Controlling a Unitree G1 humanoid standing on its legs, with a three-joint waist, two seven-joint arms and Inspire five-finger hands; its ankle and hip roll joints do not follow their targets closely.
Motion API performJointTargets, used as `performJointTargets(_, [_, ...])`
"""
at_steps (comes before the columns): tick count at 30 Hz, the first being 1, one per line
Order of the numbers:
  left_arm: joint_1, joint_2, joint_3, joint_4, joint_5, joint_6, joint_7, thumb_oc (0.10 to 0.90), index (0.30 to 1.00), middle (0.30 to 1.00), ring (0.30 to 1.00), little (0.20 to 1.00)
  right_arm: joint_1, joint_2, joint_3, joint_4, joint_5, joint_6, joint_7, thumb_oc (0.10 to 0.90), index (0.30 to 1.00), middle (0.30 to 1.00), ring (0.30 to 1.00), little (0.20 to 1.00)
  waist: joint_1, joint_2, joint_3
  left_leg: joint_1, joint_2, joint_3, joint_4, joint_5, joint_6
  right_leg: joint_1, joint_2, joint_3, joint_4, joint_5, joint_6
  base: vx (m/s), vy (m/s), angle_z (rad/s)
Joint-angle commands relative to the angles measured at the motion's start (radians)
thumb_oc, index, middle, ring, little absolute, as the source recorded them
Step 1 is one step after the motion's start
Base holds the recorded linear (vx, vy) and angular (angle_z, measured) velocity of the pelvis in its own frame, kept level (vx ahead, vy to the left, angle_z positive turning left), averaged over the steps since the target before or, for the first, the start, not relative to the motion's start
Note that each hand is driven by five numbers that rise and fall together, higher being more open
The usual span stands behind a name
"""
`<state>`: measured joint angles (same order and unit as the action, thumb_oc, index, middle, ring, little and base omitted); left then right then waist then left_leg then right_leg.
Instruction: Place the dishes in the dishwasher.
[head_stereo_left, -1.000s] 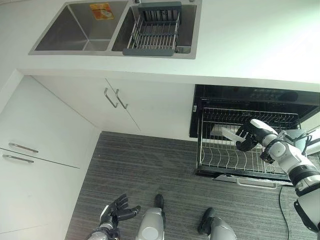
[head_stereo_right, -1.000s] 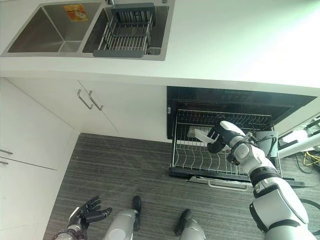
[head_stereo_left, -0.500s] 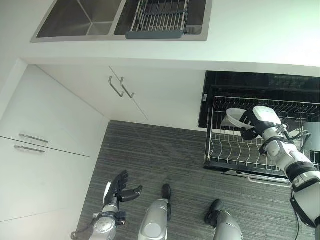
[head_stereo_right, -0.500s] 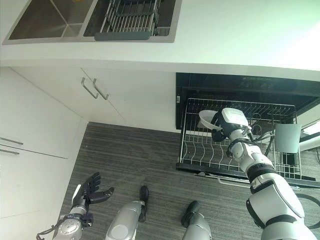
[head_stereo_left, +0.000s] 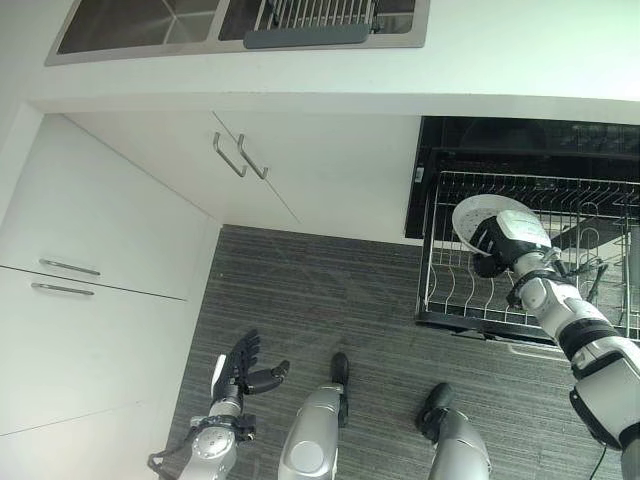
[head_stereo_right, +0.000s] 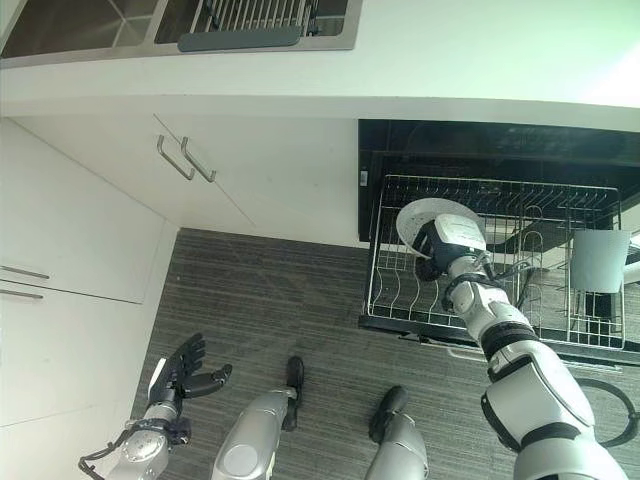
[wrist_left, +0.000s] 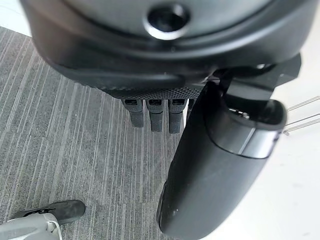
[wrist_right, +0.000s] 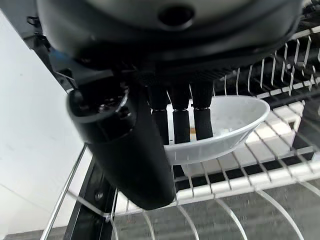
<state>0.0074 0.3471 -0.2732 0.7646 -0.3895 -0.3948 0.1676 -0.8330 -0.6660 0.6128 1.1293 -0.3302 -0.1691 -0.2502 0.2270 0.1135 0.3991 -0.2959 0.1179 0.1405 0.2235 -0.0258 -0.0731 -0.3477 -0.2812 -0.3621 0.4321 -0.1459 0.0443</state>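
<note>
Over at about 3 o'clock in the head views, the right hand (head_stereo_right: 447, 243) is clamped on the white plate (head_stereo_right: 420, 219), fingers (wrist_right: 181, 120) across its inside and thumb under the rim, holding it over the pulled-out dishwasher rack (head_stereo_right: 390, 290). The plate sits above the rack's left side, toward the back, tipped so its round face shows toward the camera. In the right wrist view the plate (wrist_right: 235, 125) hangs just over the wire tines, and I can't tell if it's touching them or not.

Compared with a second ago: back then the plate showed edge-on as a thin white sliver sticking out of the hand toward 9 o'clock, and now it's turned so you see the full disc. The hand has also come further toward the rack's left edge. The whole picture has slid too, with the sink (head_stereo_left: 130, 25) and its grey drainer basket (head_stereo_left: 305, 22) now cut off at 12 o'clock, so that's the camera tipping, not the counter moving.

Down at 7 o'clock the left hand (head_stereo_left: 238, 369) hangs over the striped grey floor (head_stereo_left: 320, 310) with its fingers spread loose, holding nothing, pretty much as before. A grey cup-like holder (head_stereo_right: 598, 261) sits at the rack's right end.
</note>
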Motion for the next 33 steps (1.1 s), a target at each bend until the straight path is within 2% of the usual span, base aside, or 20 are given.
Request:
performJointTargets(1, [-0.001,0.085,-0.003,-0.072,-0.040,-0.055,0.005,0.800,0.900,0.900,0.900,0.900,-0.150,-0.022,0.006,0.029,0.088,0.005,0.027,0.800,0.900,0.900,0.900,0.900,0.016,-0.028,-0.032,-0.069,0.019,-0.101,0.077,-0.098,-0.040,0.046,-0.018,0.061,-0.132,0.038,0.104,-0.07,-0.001,-0.01])
performJointTargets(8, [-0.013,0.093,0.011,-0.074,-0.031,-0.022,-0.017,0.800,0.900,0.900,0.900,0.900,-0.138,-0.035,0.003,0.006,0.172,0.024,0.186,0.800,0.900,0.900,0.900,0.900,0.005,-0.054,-0.040,-0.053,0.034,-0.088,0.077,-0.099,-0.044,0.056,-0.010,0.068,-0.132,0.039,0.107,-0.03,-0.008,-0.01])
performJointTargets(12, [-0.013,0.101,0.021,-0.073,-0.020,-0.003,-0.023,0.800,0.900,0.900,0.900,0.900,-0.132,-0.045,-0.020,-0.021,0.268,0.019,0.207,0.800,0.900,0.900,0.900,0.900,0.000,-0.071,-0.050,-0.034,0.043,-0.079,0.077,-0.101,-0.045,0.070,-0.004,0.070,-0.132,0.040,0.107,-0.02,-0.019,-0.05])
performJointTargets(13, [-0.013,0.099,0.028,-0.071,-0.016,0.006,-0.023,0.800,0.900,0.900,0.900,0.900,-0.135,-0.042,-0.039,-0.031,0.298,0.052,0.229,0.800,0.900,0.900,0.900,0.900,-0.003,-0.078,-0.057,-0.023,0.048,-0.073,0.077,-0.104,-0.046,0.078,-0.002,0.070,-0.132,0.039,0.107,-0.01,-0.002,-0.09])
performJointTargets(16, [-0.004,0.098,0.038,-0.076,0.002,0.022,-0.020,0.800,0.900,0.900,0.900,0.900,-0.122,-0.062,-0.054,-0.063,0.336,0.075,0.225,0.800,0.900,0.900,0.900,0.900,-0.012,-0.091,-0.068,-0.004,0.053,-0.066,0.077,-0.107,-0.047,0.092,0.003,0.074,-0.132,0.038,0.107,0.01,-0.004,-0.10])
performJointTargets(19, [0.023,0.096,0.056,-0.084,0.009,0.030,-0.010,0.800,0.900,0.900,0.900,0.900,-0.089,-0.090,-0.101,-0.158,0.406,0.141,0.239,0.800,0.900,0.900,0.900,0.900,-0.029,-0.109,-0.083,0.022,0.062,-0.055,0.077,-0.111,-0.048,0.114,0.013,0.083,-0.132,0.034,0.106,0.05,0.003,-0.07])
performJointTargets(21, [0.047,0.089,0.083,-0.088,0.016,0.030,-0.004,0.800,0.900,0.900,0.900,0.900,-0.040,-0.116,-0.134,-0.279,0.455,0.225,0.242,0.800,0.900,0.900,0.900,0.900,-0.047,-0.125,-0.099,0.035,0.068,-0.046,0.077,-0.109,-0.048,0.123,0.019,0.090,-0.132,0.035,0.103,0.07,0.018,-0.11])
performJointTargets(22, [0.060,0.085,0.099,-0.095,0.020,0.036,0.000,0.800,0.900,0.900,0.900,0.900,-0.007,-0.135,-0.162,-0.368,0.514,0.277,0.237,0.800,0.900,0.900,0.900,0.900,-0.060,-0.133,-0.105,0.045,0.072,-0.040,0.077,-0.111,-0.048,0.129,0.024,0.096,-0.132,0.033,0.102,0.10,0.010,-0.11])
performJointTargets(24, [0.090,0.071,0.131,-0.100,0.039,0.044,0.006,0.800,0.900,0.900,0.900,0.900,0.136,-0.134,-0.311,-0.585,0.605,0.311,0.181,0.800,0.900,0.900,0.900,0.900,-0.096,-0.152,-0.122,0.068,0.082,-0.028,0.077,-0.117,-0.048,0.145,0.036,0.114,-0.132,0.028,0.098,0.12,-0.011,-0.15])
performJointTargets(26, [0.115,0.047,0.164,-0.086,0.060,0.034,0.008,0.800,0.900,0.900,0.900,0.900,0.278,-0.098,-0.435,-0.754,0.620,0.319,0.155,0.800,0.900,0.900,0.900,0.900,-0.130,-0.161,-0.142,0.082,0.090,-0.017,0.077,-0.123,-0.046,0.151,0.046,0.129,-0.132,0.024,0.098,0.10,-0.010,-0.12])
performJointTargets(28, [0.134,0.025,0.186,-0.074,0.073,0.024,0.014,0.800,0.900,0.900,0.900,0.900,0.386,-0.058,-0.503,-0.882,0.617,0.340,0.144,0.800,0.900,0.900,0.900,0.900,-0.153,-0.166,-0.155,0.095,0.093,-0.009,0.077,-0.128,-0.042,0.158,0.054,0.142,-0.132,0.020,0.097,0.09,0.017,-0.26])
performJointTargets(29, [0.164,-0.004,0.221,-0.052,0.094,0.003,0.012,0.800,0.900,0.900,0.900,0.900,0.553,-0.028,-0.596,-1.024,0.628,0.339,0.169,0.800,0.900,0.900,0.900,0.900,-0.188,-0.170,-0.174,0.116,0.099,0.010,0.077,-0.136,-0.038,0.169,0.062,0.160,-0.132,0.015,0.097,0.09,0.031,-0.32])
performJointTargets(33, [0.180,-0.024,0.247,-0.034,0.101,-0.009,0.010,0.800,0.900,0.900,0.900,0.900,0.677,-0.008,-0.682,-1.120,0.641,0.345,0.185,0.800,0.900,0.900,0.900,0.900,-0.217,-0.171,-0.186,0.135,0.106,0.032,0.077,-0.144,-0.037,0.176,0.066,0.175,-0.132,0.012,0.099,0.04,0.022,-0.22])
